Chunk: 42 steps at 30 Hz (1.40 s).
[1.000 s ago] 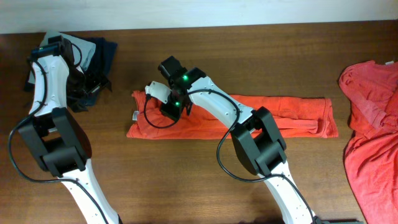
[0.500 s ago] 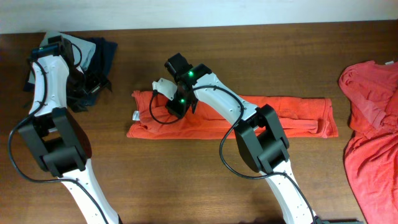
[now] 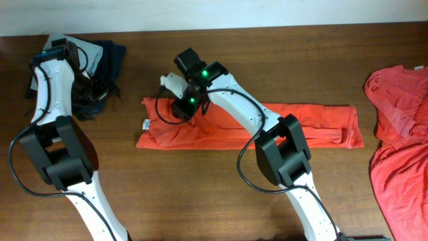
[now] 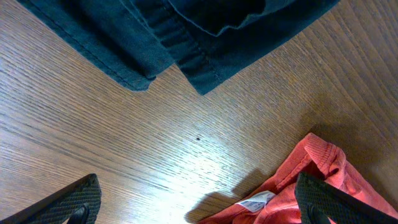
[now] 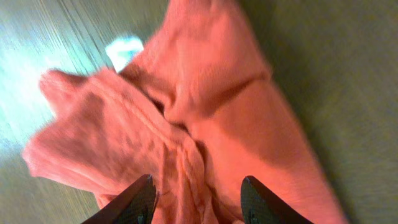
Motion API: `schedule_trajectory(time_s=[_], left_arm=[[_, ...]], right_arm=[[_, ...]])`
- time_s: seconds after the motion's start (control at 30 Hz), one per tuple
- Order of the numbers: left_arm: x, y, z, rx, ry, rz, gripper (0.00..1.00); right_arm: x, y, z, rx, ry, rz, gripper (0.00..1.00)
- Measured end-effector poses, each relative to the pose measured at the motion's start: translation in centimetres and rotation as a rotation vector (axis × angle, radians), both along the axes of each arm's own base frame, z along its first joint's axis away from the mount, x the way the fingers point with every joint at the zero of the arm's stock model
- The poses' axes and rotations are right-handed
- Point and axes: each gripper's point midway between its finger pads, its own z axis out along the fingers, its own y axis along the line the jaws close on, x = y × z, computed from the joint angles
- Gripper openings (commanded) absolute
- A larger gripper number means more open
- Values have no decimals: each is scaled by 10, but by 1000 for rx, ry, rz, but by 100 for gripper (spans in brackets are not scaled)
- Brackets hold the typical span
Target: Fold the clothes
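a small white label [image 3: 145,124] sits at the left end of the folded red shirt [image 3: 287,124], its print too small to read. the shirt lies mid-table with bare wood along both long edges. the right gripper [image 5: 199,199] hangs over that end, jaws parted. the left gripper [image 4: 199,208], spread wide, is by the navy garment [image 3: 110,57]. a second red shirt [image 3: 398,127] lies crumpled at the right edge.

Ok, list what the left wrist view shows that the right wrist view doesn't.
Only the left wrist view: the hem of the dark navy garment and the left claw, wide open above the wood. Only the right wrist view: the right claw, fingers apart over bunched folds seen close up. Both: the orange-red T-shirt, its white neck label (blurred in the right view) and the wooden table.
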Motion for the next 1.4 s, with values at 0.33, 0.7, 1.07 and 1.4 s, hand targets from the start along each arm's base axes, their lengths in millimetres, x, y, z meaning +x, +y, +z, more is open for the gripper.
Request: schedule_trajectory(time_s=[0.33, 0.7, 1.07, 1.4], left_arm=[[0, 0, 0, 0, 0, 0, 99], [0, 0, 0, 0, 0, 0, 99], [0, 0, 0, 0, 0, 0, 99], [0, 0, 0, 0, 0, 0, 99]], right_arm=[[-13, 37, 18, 21, -28, -39, 48], [-26, 67, 20, 20, -97, -29, 41], [-20, 51, 0, -129, -166, -143, 41], [2, -63, -22, -349, 22, -361, 42]])
